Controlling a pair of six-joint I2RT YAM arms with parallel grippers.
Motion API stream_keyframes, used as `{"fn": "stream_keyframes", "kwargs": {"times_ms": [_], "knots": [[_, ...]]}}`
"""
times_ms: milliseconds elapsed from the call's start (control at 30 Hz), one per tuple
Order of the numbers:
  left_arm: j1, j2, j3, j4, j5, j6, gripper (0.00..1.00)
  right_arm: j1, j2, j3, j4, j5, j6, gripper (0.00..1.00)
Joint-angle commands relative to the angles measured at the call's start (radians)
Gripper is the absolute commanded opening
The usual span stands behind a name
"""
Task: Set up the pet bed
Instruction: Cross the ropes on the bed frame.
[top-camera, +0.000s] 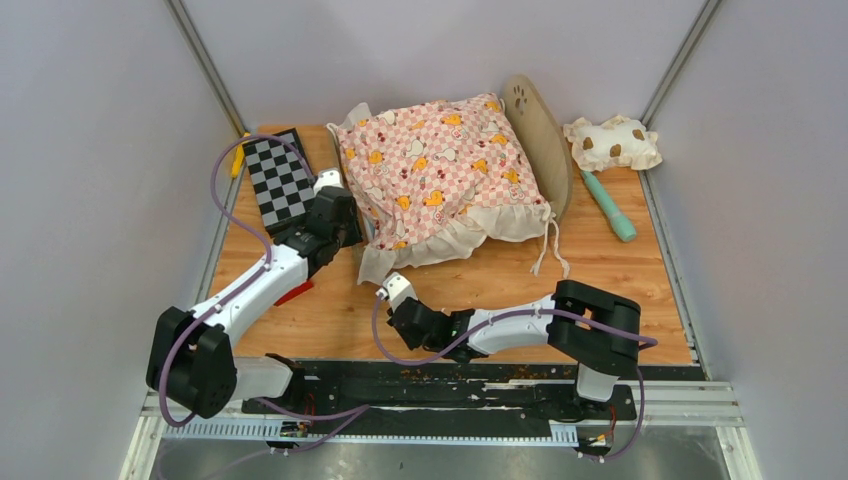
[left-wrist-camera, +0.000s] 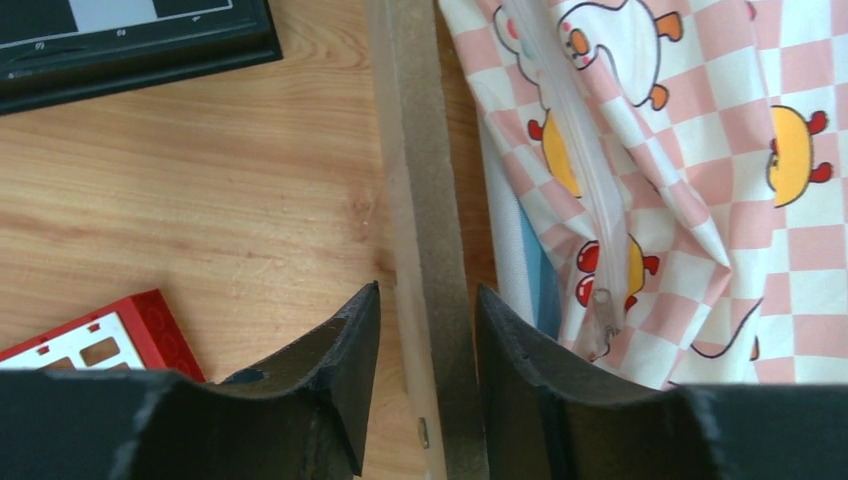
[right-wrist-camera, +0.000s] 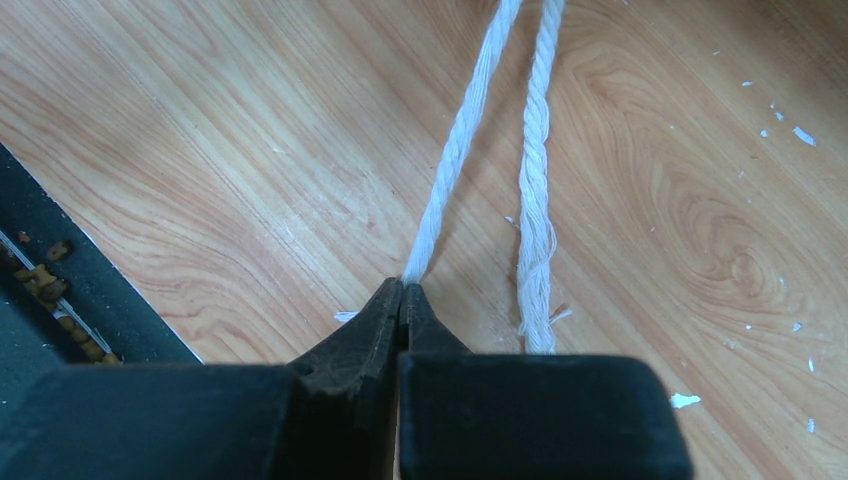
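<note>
Pet bed (top-camera: 540, 140) sits far centre under a heaped pink checkered cushion (top-camera: 440, 165). Left gripper (left-wrist-camera: 428, 300) straddles its left board; right gripper (right-wrist-camera: 403, 290) pinches a white cord (right-wrist-camera: 460, 130). Seating the cushion seems underway: next, steady the frame and tug gently.

Top view: the pink checkered cushion (top-camera: 440, 165) conceals most of the pet bed (top-camera: 545, 140); only the headboard at 3 o'clock and one board edge at 9 o'clock remain exposed. Left wrist view: the left gripper (left-wrist-camera: 425, 305) straddles that board, pad contact indeterminate; the red item (left-wrist-camera: 110, 335) and checkerboard (left-wrist-camera: 130, 40) are cropped. Right wrist view: both cords (right-wrist-camera: 535, 150) exit at 12 o'clock.
</note>
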Motion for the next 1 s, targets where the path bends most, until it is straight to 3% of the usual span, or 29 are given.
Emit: {"fn": "stream_keyframes", "kwargs": {"times_ms": [0, 133, 267, 533, 967], "knots": [[0.013, -0.03, 0.024, -0.032, -0.008, 0.034, 0.5, 0.016, 0.037, -0.011, -0.183, -0.06, 0.02, 0.0], [0.013, -0.053, 0.028, -0.027, 0.005, 0.056, 0.52, 0.016, 0.051, 0.013, -0.209, -0.071, 0.017, 0.0], [0.013, -0.025, 0.029, -0.026, -0.002, 0.072, 0.43, 0.017, 0.04, 0.008, -0.222, -0.073, 0.027, 0.0], [0.013, 0.047, 0.016, -0.013, -0.013, 0.066, 0.36, 0.034, 0.016, 0.013, -0.282, -0.047, 0.053, 0.0], [0.013, 0.079, 0.009, 0.006, 0.013, 0.076, 0.3, 0.076, 0.014, -0.035, -0.289, -0.048, 0.111, 0.0]]}}
